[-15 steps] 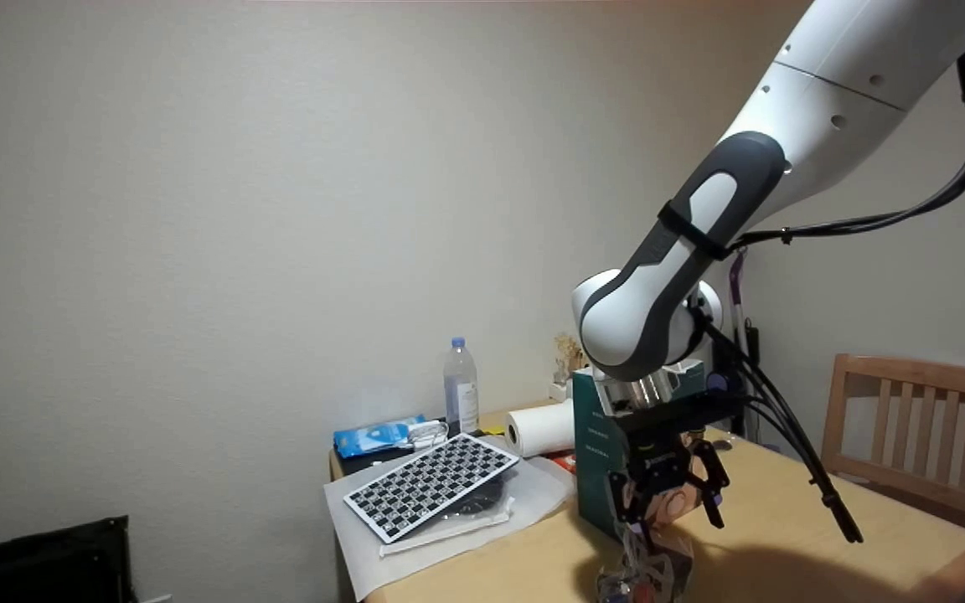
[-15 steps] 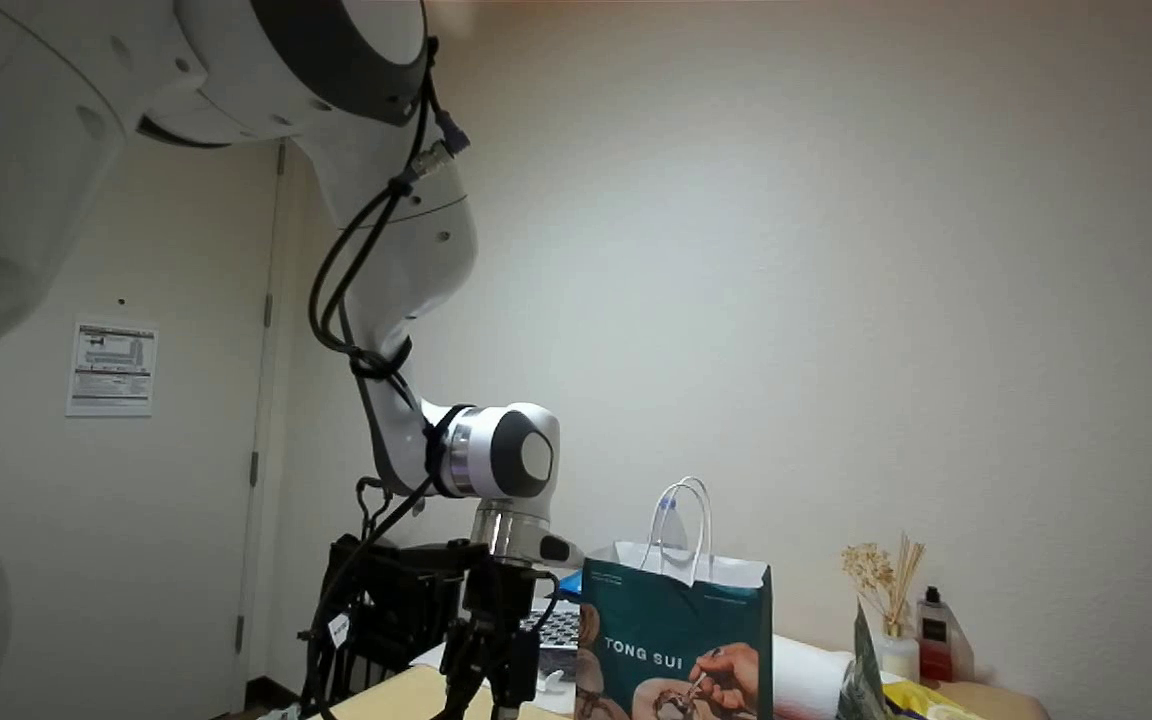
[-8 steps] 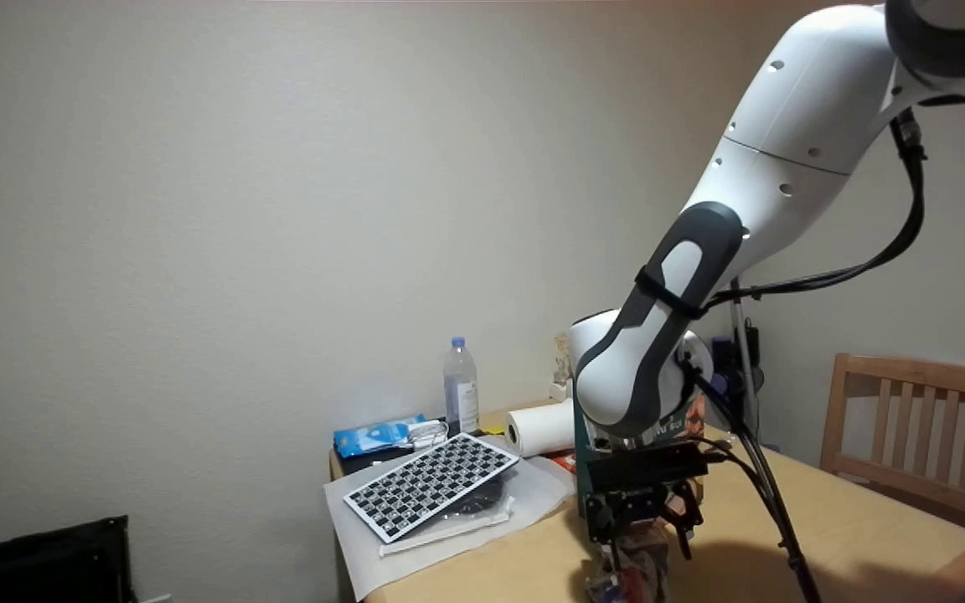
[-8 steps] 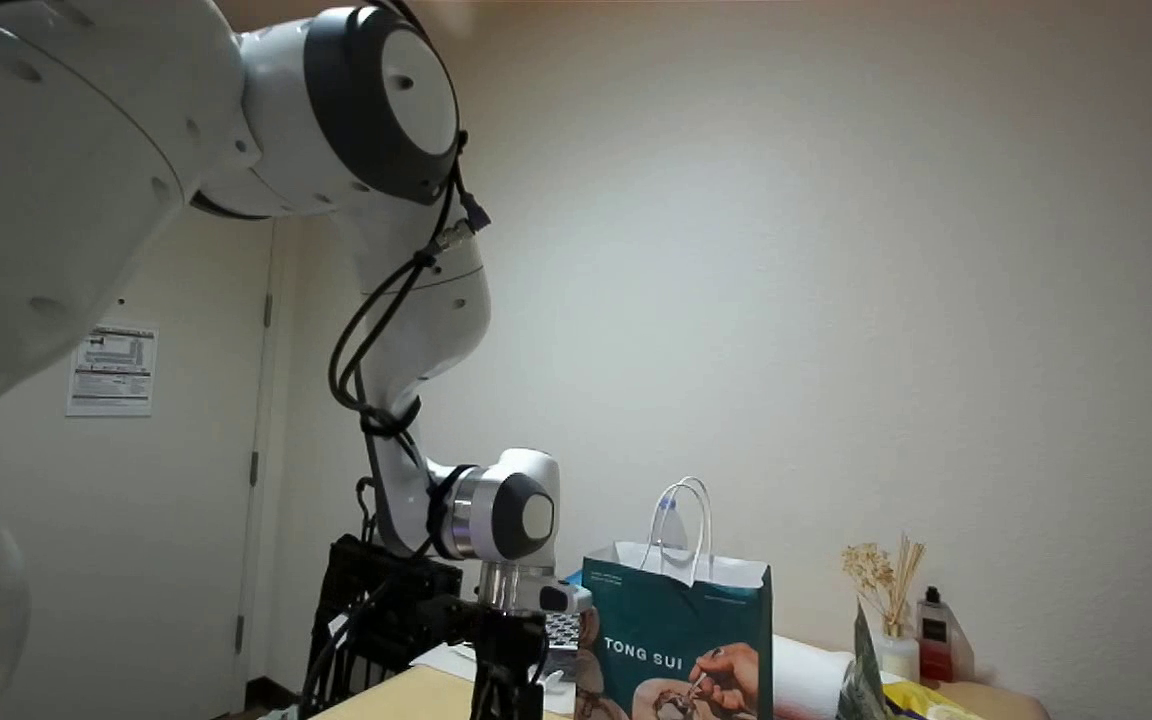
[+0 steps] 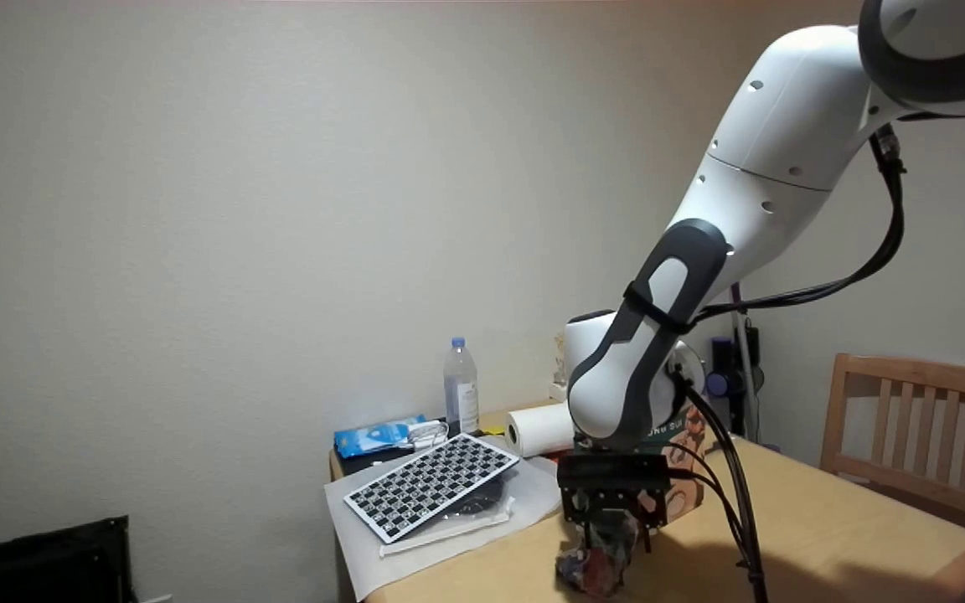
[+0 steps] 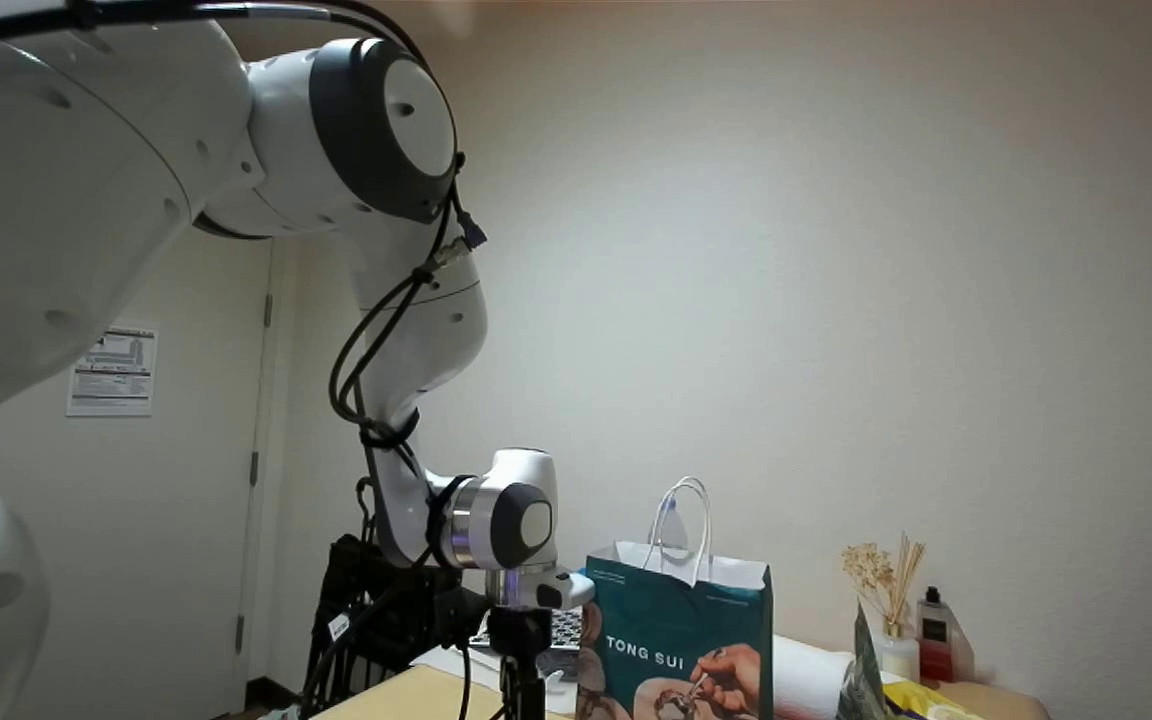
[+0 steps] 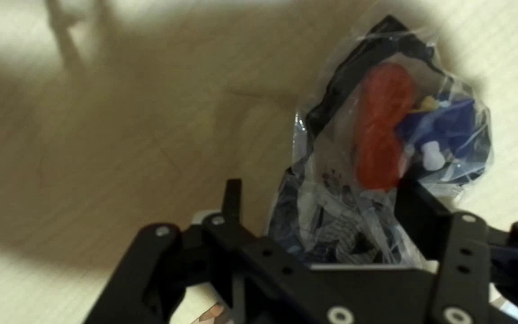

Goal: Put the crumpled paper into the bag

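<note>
The crumpled paper (image 7: 378,130) looks like a shiny, see-through wrapper with red, dark and blue print. It lies on the table, and it also shows in an exterior view (image 5: 598,571) below the gripper. My gripper (image 7: 322,193) is open, with its fingers on either side of the wrapper's near end. The right finger is against the wrapper or nearly so; the left one stands apart from it. The gripper points down in an exterior view (image 5: 616,543). The teal-green bag (image 6: 671,600) stands upright with white handles; the arm partly hides it in an exterior view (image 5: 688,431).
A black-and-white checkered board (image 5: 432,487) lies tilted on white paper at the table's left. A water bottle (image 5: 461,387) and a paper roll (image 5: 539,430) are behind. A glass bottle (image 6: 934,635) stands right of the bag. A wooden chair (image 5: 926,410) is at the table's right.
My gripper has come down and, in an exterior view, moved left, with its fingers still apart. The wrapper has shifted left along with it. The bag still stands upright.
</note>
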{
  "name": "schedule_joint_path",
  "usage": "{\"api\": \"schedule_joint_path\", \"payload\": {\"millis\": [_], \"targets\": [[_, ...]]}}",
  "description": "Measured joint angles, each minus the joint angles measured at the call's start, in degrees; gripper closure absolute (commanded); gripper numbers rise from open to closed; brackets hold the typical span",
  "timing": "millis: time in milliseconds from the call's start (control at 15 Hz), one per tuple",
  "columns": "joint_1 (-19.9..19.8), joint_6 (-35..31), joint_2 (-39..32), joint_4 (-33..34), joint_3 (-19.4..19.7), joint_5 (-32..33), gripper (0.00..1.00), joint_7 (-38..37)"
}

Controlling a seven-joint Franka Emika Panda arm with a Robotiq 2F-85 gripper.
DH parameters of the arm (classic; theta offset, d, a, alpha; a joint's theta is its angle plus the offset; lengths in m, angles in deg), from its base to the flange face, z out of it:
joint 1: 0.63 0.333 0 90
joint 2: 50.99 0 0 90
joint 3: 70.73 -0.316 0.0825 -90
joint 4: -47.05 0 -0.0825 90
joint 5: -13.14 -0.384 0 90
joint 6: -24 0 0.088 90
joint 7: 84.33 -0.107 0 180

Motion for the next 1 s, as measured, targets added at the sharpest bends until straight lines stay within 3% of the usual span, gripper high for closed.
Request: {"api": "schedule_joint_path", "payload": {"millis": [467,800,1000], "targets": [[-0.2,0.4,0.4,0.1,-0.6,-2.4,0.89,0.6],[-0.3,2.6,2.7,-0.3,-2.1,-3.6,0.99,3.8],[-0.3,4.0,4.2,-0.8,-2.9,-3.8,0.93,5.6]]}}
